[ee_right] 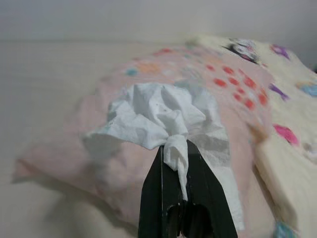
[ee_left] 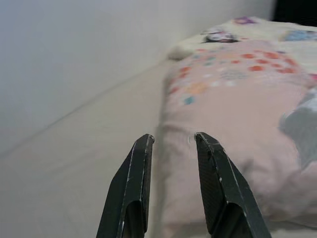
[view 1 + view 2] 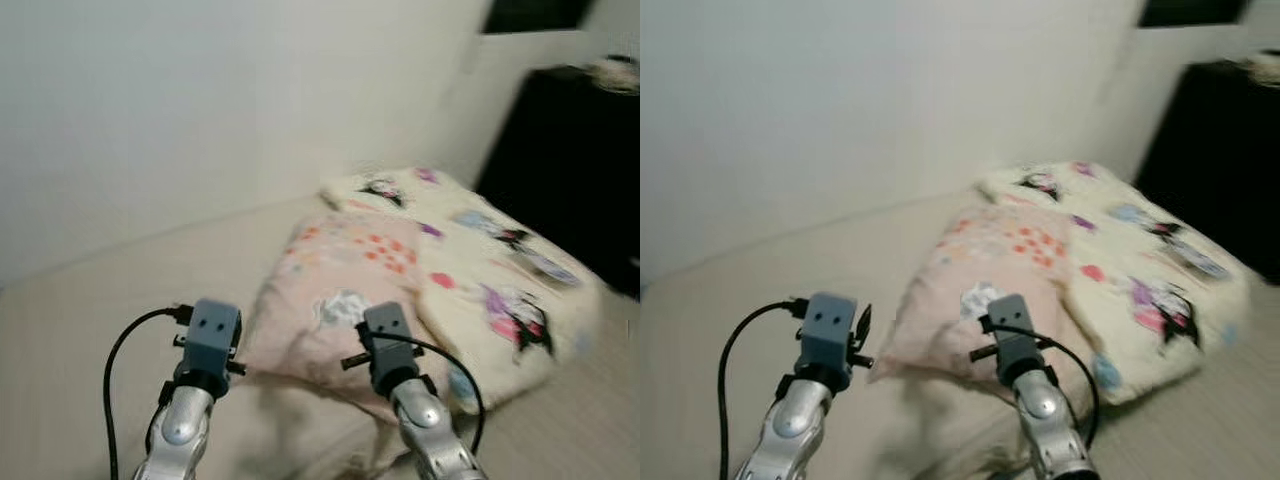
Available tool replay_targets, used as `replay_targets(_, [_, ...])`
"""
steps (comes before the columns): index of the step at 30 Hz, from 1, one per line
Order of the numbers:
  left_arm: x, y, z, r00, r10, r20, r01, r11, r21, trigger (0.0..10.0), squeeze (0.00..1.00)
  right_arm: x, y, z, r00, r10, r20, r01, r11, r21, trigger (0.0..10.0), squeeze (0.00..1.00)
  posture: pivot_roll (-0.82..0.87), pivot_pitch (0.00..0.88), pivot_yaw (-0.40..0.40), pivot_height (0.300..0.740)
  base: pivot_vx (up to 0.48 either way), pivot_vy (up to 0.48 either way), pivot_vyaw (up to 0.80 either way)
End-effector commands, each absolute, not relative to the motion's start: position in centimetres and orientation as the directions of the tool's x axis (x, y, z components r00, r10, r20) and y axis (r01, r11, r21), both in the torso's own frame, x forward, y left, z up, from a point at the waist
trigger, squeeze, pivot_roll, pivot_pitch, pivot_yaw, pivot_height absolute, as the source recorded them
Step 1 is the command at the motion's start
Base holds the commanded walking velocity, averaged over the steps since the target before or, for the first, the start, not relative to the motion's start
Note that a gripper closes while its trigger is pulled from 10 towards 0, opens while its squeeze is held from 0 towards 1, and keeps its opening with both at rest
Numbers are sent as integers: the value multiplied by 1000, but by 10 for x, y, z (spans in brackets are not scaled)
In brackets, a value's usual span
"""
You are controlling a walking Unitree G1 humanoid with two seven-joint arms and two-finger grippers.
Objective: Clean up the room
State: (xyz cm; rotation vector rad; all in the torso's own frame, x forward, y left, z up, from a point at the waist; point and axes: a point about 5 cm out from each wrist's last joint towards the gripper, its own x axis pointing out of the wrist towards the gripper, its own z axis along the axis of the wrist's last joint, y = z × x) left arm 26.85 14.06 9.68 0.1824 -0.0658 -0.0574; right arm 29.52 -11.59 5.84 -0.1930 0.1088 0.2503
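Right wrist view: right end effector [image 1: 174, 148] pinches crumpled white tissue [image 1: 161, 121] over soft pink pillow [image 1: 99, 134]; left end effector [image 2: 173, 140] parted, empty.

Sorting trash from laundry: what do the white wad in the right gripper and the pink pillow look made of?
The wad looks like thin tissue paper: matte white, crumpled into sharp creases, pinched by the right gripper. The pillow looks like soft woven fabric, probably cotton: matte pink, dotted print, sagging smoothly.
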Motion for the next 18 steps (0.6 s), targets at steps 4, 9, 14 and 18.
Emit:
replay_targets(4, [268, 140, 94, 996, -69, 50, 58, 979, 193, 10000, 0, 296, -119, 56, 963, 223, -149, -247, 954, -172, 10000, 0, 64, 0, -32, 740, 0, 0, -800])
replay_targets(9, [267, 140, 93, 996, -69, 48, 58, 979, 196, 10000, 0, 296, -118, 56, 962, 227, -150, -252, 951, -177, 10000, 0, 63, 0, -34, 740, 0, 0, -800])
replay_targets(14, [266, 140, 93, 997, -67, 47, 57, 978, 198, 10000, 0, 296, -118, 55, 961, 227, -158, -254, 951, -178, 10000, 0, 64, 0, -35, 740, 0, 0, -800])
replay_targets(18, [266, 141, 93, 997, -64, 47, 54, 978, 200, 10000, 0, 296, -117, 55, 960, 229, -160, -256, 951, -176, 10000, 0, 64, 0, -36, 740, 0, 0, -800])
